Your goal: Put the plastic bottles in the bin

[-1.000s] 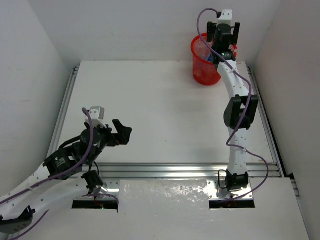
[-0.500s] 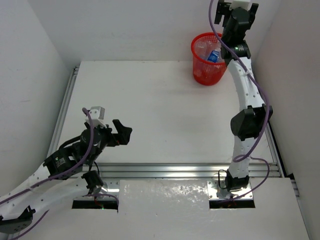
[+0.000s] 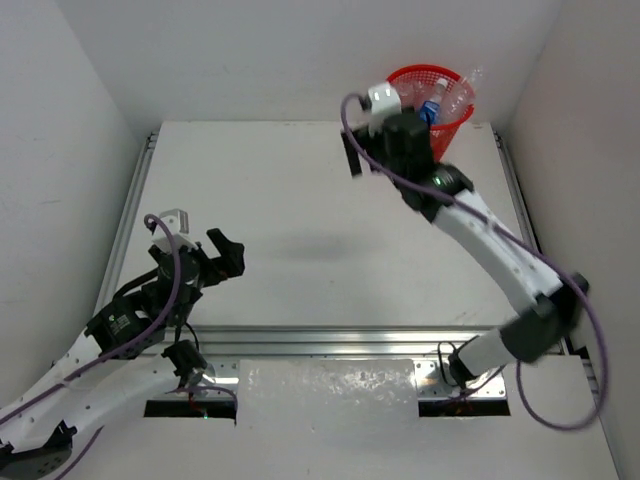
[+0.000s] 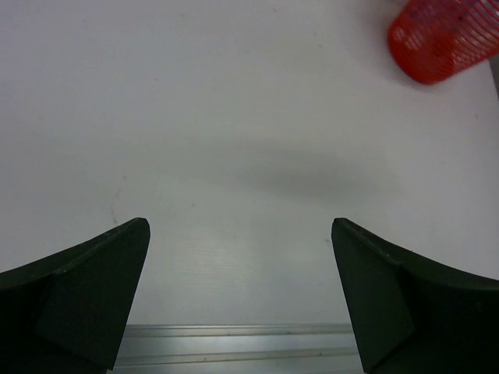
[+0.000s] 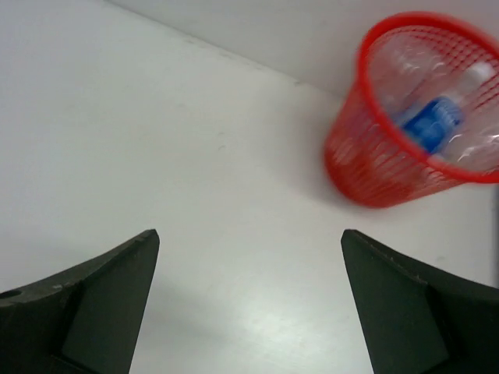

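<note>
The red mesh bin [image 3: 452,122] stands at the table's back right corner. Plastic bottles lie inside it. One has a blue label [image 3: 432,108], and a clear one [image 3: 463,90] pokes over the rim. The right wrist view shows the bin [image 5: 366,167] at upper right with the blue-labelled bottle [image 5: 431,122] inside. My right gripper [image 3: 356,158] hangs open and empty, left of and in front of the bin. My left gripper [image 3: 226,252] is open and empty near the front left, and its wrist view shows the bin [image 4: 437,43] far off.
White walls close in the table on the left, back and right. An aluminium rail [image 3: 330,340] runs along the near edge, and another [image 3: 130,215] along the left side. The right arm's links [image 3: 500,255] stretch over the right half of the table.
My right arm has swung from above the bin down and left over the table. The bin still stands upright. My left gripper has drifted slightly left.
</note>
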`<action>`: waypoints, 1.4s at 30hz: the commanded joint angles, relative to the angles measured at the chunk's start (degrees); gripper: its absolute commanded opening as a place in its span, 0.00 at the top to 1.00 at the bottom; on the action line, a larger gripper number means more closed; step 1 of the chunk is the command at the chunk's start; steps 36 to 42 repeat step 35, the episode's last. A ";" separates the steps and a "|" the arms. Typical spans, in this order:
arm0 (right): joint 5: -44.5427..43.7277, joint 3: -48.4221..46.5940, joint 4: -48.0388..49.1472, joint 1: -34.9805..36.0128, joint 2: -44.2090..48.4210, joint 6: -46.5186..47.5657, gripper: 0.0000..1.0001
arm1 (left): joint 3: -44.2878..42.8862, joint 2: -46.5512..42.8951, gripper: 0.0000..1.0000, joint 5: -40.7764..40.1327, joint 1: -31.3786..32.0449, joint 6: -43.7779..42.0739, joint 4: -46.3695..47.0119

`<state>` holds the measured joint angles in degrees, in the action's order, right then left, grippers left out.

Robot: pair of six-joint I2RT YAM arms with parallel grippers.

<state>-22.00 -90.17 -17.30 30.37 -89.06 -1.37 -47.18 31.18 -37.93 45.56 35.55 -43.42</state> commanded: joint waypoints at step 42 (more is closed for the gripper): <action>-4.72 50.71 -26.21 1.97 60.49 -23.77 0.01 | 0.42 -0.77 0.00 -10.06 -2.50 0.75 -0.61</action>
